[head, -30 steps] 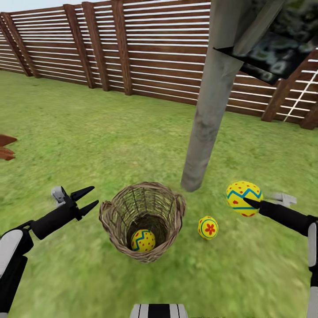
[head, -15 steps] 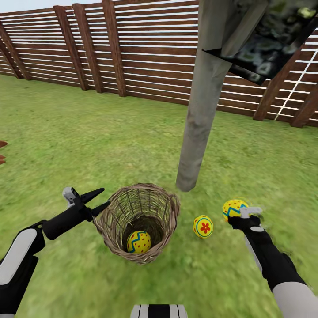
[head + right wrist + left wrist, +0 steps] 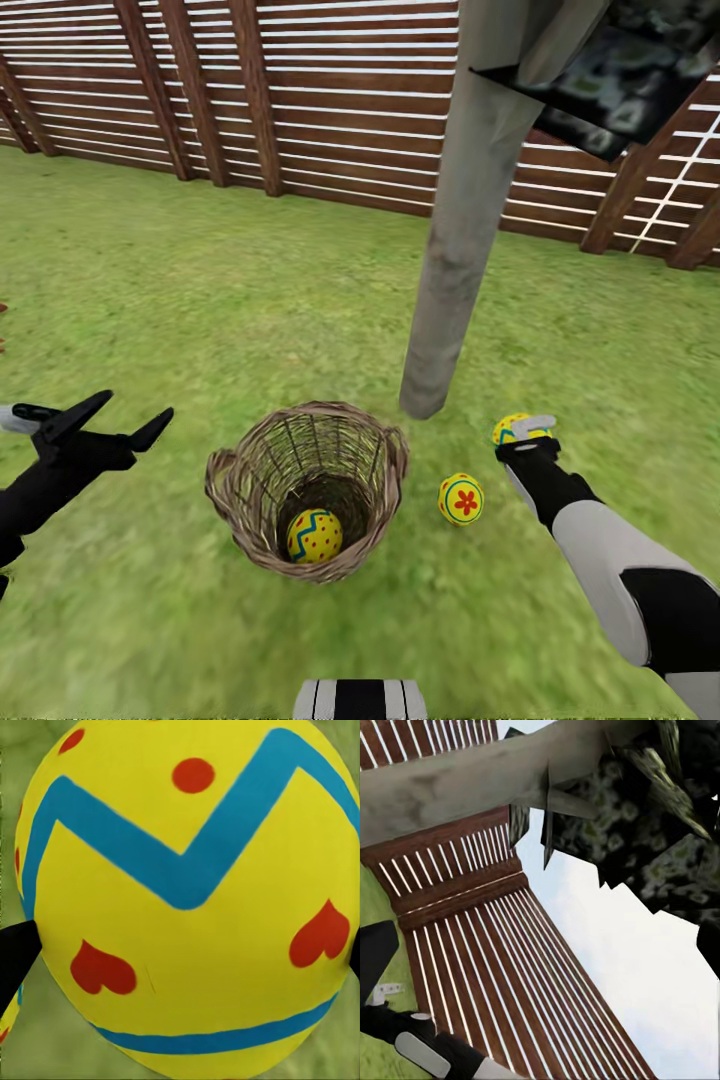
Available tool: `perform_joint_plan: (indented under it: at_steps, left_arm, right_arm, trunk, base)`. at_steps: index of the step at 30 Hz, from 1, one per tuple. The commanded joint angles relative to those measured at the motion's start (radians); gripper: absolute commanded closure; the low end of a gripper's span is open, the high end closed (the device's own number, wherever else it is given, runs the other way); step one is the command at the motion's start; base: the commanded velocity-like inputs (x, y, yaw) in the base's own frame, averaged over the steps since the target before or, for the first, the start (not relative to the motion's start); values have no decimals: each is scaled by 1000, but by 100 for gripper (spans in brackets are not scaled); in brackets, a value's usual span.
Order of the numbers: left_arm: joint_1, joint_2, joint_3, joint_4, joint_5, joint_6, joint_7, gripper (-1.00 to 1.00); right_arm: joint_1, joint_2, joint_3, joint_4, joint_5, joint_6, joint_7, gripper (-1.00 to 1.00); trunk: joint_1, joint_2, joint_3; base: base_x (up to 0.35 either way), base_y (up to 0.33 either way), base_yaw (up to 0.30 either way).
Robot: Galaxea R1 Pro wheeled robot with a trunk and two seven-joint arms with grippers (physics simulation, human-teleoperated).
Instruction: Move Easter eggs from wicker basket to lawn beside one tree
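At center right of the head view, 1 Easter egg [image 3: 517,428] is gripped in the right gripper [image 3: 524,436], jaws clamped, low on the lawn [image 3: 200,270] beside the tree [image 3: 455,230]. A 2nd egg [image 3: 461,499] lies nearby; a 3rd egg [image 3: 314,536] is seen inside the wicker basket [image 3: 245,500]. At left, the left gripper [image 3: 125,420] is held with jaws apart.
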Motion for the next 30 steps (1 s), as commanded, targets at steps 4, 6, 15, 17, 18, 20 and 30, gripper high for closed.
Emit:
perform_joint_plan:
  at_steps: [4,6,15,17,18,20,30]
  left_arm:
    - [0,7,8,0,-2,4,-33,-100]
    - [0,7,9,1,-2,5,-35,-100]
    - [0,4,6,1,-2,5,-35,-100]
    - [0,1,6,1,-2,3,-35,-100]
    - [0,0,6,1,-2,3,-35,-100]
    - [0,0,6,1,-2,3,-35,-100]
    - [1,0,9,3,-3,0,-76,-100]
  right_arm:
    - [0,-2,2,19,-3,8,-4,100]
    - [0,-4,-1,36,-8,8,-3,100]
    - [0,-3,-3,60,-8,1,0,100]
    - [0,-4,-3,58,-8,1,1,100]
    - [0,-4,-3,57,-7,0,1,100]
    - [0,-3,0,54,-3,0,2,100]
    - [0,0,5,45,5,0,8,100]
  trunk:
    - [2,-1,-16]
    - [2,-2,-24]
    - [7,-4,-59]
    - [7,-4,-67]
    - [8,-5,-70]
    - [9,-5,-78]
    - [11,-6,-94]
  base:
    - [0,0,0]
    - [0,0,0]
    - [0,0,0]
    - [0,0,0]
    - [0,0,0]
    - [0,0,0]
    - [0,-18,0]
